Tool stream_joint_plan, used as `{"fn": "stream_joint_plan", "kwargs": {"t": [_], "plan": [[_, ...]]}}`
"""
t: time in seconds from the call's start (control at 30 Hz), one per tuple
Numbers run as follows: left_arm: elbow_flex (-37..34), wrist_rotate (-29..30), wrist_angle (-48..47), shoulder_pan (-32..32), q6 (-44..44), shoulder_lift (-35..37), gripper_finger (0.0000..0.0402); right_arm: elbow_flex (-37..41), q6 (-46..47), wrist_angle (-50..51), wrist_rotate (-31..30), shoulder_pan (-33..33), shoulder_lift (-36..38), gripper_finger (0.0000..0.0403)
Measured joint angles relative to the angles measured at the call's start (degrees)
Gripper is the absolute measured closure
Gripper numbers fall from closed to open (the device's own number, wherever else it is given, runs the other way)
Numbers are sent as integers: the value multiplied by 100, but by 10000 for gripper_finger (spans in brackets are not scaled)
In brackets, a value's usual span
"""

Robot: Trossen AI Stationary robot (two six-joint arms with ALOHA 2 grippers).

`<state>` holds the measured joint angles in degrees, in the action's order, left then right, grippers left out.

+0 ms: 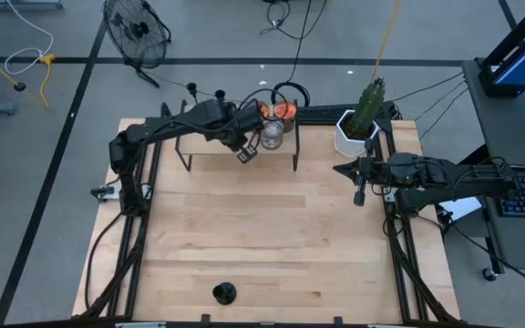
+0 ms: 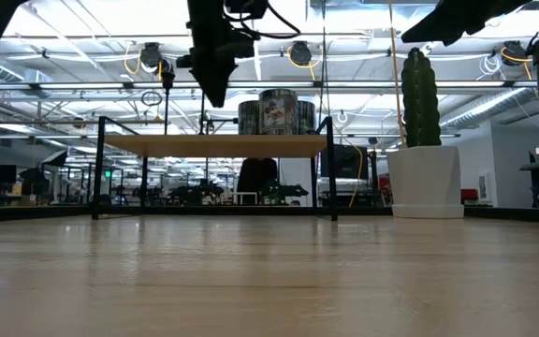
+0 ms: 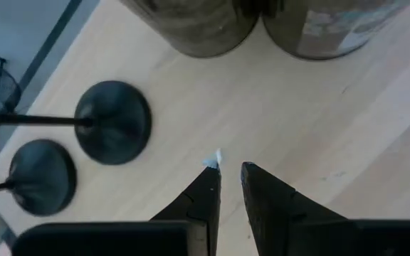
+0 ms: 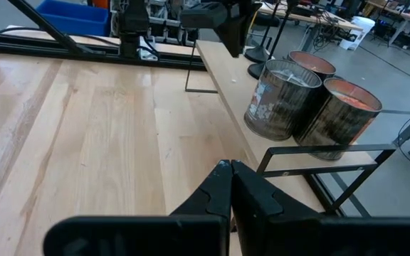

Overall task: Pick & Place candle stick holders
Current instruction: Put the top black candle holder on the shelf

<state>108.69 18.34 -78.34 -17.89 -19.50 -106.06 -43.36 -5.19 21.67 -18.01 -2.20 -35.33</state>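
Note:
Two black candle stick holders (image 3: 112,122) (image 3: 41,176) stand on their round bases on a raised wooden shelf (image 1: 210,153) at the table's far side. Their thin stems (image 1: 191,89) rise beside my left arm. A third holder (image 1: 224,292) stands on the table near its front edge. My left gripper (image 3: 230,172) hangs above the shelf, pointing steeply down. It is open by a narrow gap with nothing between its fingers, between the holders and three candle tins (image 3: 205,21). My right gripper (image 4: 230,169) waits shut and empty at the table's right side (image 1: 360,191).
Three metal candle tins (image 4: 283,99) (image 4: 340,114) stand on the shelf's right end. A cactus in a white pot (image 1: 358,128) stands at the far right. The shelf rests on thin black legs (image 2: 98,168). Bare wood (image 1: 272,237) spreads across the table's middle.

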Motion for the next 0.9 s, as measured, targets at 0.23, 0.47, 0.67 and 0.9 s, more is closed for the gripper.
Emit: {"fn": "stream_joint_plan", "kwargs": {"t": [0.23,0.47,0.67,0.9], "plan": [[-27,129,498,-187,258,124,364,0,364,4,6,0,0,403],[-16,290,978,-447,426,328,391,0,318,4,8,0,0,403],[-23,346,984,-676,480,325,394,0,304,4,8,0,2,403],[-23,423,994,-904,440,317,388,0,302,2,8,0,2,403]]}}
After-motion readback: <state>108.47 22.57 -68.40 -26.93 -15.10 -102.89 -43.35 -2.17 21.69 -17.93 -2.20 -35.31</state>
